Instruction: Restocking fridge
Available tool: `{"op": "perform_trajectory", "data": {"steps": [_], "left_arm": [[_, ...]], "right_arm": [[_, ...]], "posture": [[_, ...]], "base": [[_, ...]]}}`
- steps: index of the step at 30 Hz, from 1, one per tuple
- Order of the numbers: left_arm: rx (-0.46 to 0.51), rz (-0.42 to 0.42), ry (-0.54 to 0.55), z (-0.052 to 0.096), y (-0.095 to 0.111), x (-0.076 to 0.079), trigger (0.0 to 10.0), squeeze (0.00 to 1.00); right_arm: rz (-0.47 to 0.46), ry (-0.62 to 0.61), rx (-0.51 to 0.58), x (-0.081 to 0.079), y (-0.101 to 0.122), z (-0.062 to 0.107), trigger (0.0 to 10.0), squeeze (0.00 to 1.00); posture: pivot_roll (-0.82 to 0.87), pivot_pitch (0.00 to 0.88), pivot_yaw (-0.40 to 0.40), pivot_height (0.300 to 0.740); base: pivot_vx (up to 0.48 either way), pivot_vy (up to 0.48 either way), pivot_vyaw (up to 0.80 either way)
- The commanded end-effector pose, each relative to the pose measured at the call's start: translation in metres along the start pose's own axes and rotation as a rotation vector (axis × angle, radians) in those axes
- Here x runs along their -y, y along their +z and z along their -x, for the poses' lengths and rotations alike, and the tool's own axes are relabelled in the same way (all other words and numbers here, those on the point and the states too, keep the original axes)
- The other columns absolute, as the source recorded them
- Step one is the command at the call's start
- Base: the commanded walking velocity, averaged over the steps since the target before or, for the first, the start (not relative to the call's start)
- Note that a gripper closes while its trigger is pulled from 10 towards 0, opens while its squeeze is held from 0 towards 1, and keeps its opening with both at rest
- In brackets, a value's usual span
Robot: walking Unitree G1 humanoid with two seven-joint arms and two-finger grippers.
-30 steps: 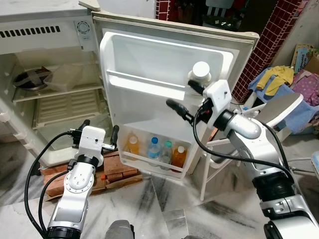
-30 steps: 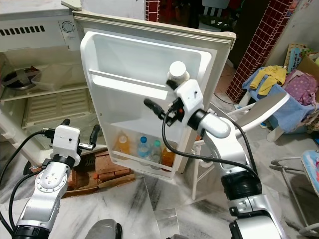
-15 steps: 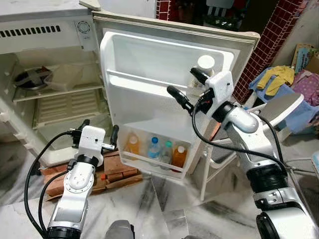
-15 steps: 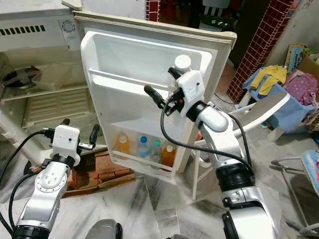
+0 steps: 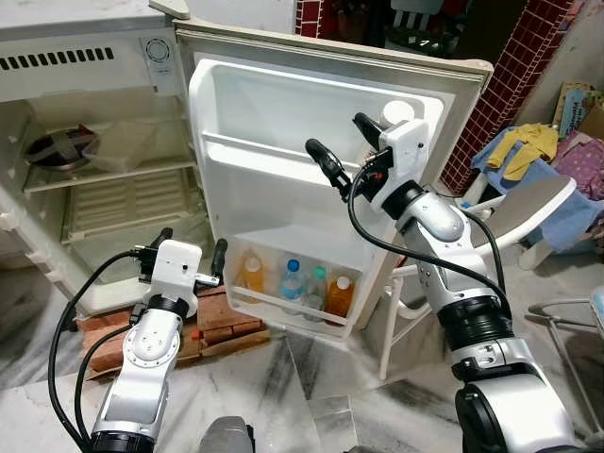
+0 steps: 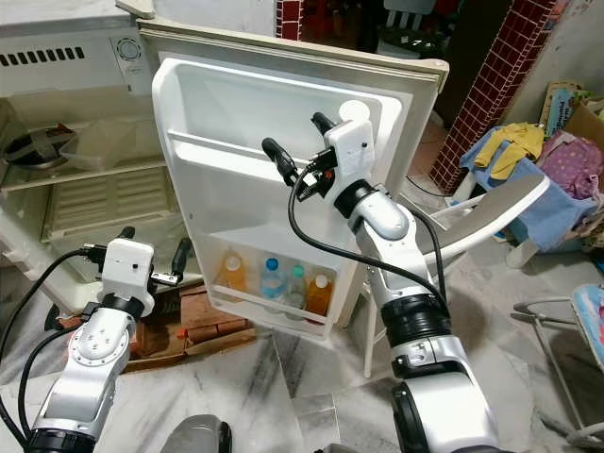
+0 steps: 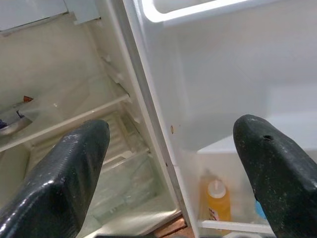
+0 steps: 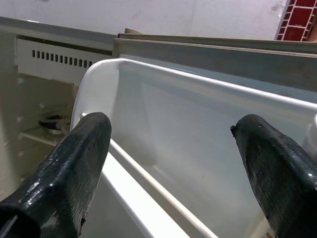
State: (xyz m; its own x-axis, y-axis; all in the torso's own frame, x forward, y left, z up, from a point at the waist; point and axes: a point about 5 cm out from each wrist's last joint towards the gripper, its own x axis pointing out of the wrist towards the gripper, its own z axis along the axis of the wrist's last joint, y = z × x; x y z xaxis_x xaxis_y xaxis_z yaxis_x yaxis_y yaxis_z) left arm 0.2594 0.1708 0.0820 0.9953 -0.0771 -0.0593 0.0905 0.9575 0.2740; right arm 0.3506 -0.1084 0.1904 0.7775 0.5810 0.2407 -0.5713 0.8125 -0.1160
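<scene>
The fridge door [image 5: 283, 123] stands open. Its bottom shelf holds several bottles: an orange one [image 5: 250, 275], a blue-capped one [image 5: 291, 280], a green-capped one [image 5: 316, 283] and another orange one [image 5: 340, 294]. A white-capped bottle [image 5: 399, 110] shows at the right end of the upper door shelf, just behind my right wrist. My right gripper [image 5: 335, 134] is raised in front of that shelf, open, with nothing between its fingers [image 8: 64, 173]. My left gripper [image 5: 192, 237] hovers low by the door's hinge side, open and empty, its fingers [image 7: 74, 168] spread wide.
The fridge interior has solid shelves and a dark pan [image 5: 61, 149] on the upper one. Red bricks [image 5: 226, 326] prop the fridge base. A white plastic chair [image 5: 528, 203], a pile of clothes [image 5: 528, 151] and a brick pillar [image 5: 510, 85] stand to the right.
My right gripper has swung up and to the left along the upper door shelf. The white-capped bottle's cap now shows slightly higher and further right. The left arm has stayed still.
</scene>
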Motion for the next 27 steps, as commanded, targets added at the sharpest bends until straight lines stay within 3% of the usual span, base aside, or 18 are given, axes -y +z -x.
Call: {"op": "perform_trajectory", "data": {"steps": [1, 8, 15, 21, 27], "left_arm": [[0.007, -0.006, -0.002, 0.000, 0.003, 0.001, 10.0, 0.00], [0.002, -0.003, -0.014, 0.000, 0.002, 0.004, 10.0, 0.00], [0.001, -0.005, 0.000, 0.001, 0.002, 0.001, 10.0, 0.00], [-0.003, -0.006, 0.005, 0.002, 0.001, 0.001, 10.0, 0.00], [-0.003, -0.010, 0.003, 0.000, 0.002, 0.001, 10.0, 0.00]], "right_arm": [[-0.024, -0.026, 0.016, 0.004, 0.001, 0.000, 10.0, 0.00], [-0.117, -0.019, 0.071, 0.000, 0.006, -0.018, 10.0, 0.00], [-0.108, -0.034, 0.073, -0.002, 0.009, -0.033, 10.0, 0.00], [-0.110, -0.137, 0.040, 0.016, 0.008, -0.036, 10.0, 0.00], [-0.189, -0.201, 0.032, 0.026, 0.001, -0.032, 10.0, 0.00]], "posture": [[0.13, 0.002, -0.039, 0.740], [0.14, 0.004, -0.039, 0.740], [0.15, 0.008, -0.045, 0.740], [0.15, 0.010, -0.048, 0.740], [0.15, 0.007, -0.042, 0.740]], "base": [[0.000, 0.000, 0.00], [0.000, 0.000, 0.00], [0.000, 0.000, 0.00], [0.000, 0.000, 0.00], [0.000, 0.000, 0.00]]}}
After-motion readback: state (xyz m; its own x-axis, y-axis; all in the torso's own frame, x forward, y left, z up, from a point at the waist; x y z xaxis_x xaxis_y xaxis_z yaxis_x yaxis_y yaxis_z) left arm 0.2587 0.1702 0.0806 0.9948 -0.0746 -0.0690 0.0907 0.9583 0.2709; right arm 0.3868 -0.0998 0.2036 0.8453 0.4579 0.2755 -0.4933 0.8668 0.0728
